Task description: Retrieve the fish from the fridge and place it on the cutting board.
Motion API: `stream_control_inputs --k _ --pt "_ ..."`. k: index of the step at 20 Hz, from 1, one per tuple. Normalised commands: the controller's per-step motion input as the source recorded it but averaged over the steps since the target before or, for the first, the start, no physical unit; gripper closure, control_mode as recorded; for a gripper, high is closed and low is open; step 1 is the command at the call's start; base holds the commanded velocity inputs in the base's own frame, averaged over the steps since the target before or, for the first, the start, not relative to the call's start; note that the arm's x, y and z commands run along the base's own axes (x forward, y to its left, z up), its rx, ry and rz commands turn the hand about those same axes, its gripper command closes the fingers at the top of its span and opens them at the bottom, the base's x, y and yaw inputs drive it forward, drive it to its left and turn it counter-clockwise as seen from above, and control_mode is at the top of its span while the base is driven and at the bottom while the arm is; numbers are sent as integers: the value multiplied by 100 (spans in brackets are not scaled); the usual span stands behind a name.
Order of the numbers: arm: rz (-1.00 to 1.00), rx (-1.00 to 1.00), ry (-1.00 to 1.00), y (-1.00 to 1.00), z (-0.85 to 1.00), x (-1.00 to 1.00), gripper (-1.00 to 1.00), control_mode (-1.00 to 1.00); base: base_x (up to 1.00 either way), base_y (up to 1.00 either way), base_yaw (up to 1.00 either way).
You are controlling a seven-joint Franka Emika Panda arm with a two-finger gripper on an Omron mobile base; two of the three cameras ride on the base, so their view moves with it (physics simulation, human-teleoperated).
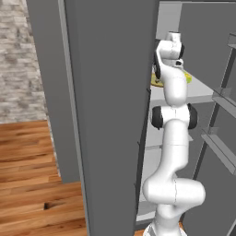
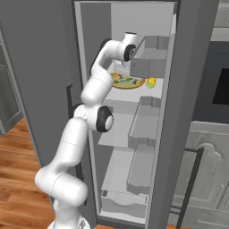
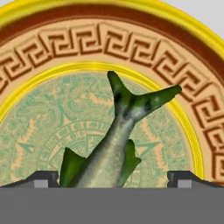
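The fish, greenish with a silvery body and a forked tail, lies on a round patterned plate with a yellow rim. My gripper hangs just over it, open. One dark fingertip stands on each side of the fish's body, not touching it. That plate rests on an upper shelf inside the open fridge, and my arm reaches in to it from the left. The cutting board is out of view.
A small yellow item sits on the same shelf, right of the plate. Grey rail racks on the open door crowd the arm's right side. The fridge's dark side wall stands left of the arm. An oven front lies further right.
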Motion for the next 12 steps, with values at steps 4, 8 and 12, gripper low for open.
stream_control_inputs --k 4,8,12 --pt "0 2 11 1 -19 0 100 -100 0 0 0" --pt "0 1 8 5 -20 0 100 -100 0 0 0" --pt "0 0 4 2 -6 0 100 -100 0 0 0"
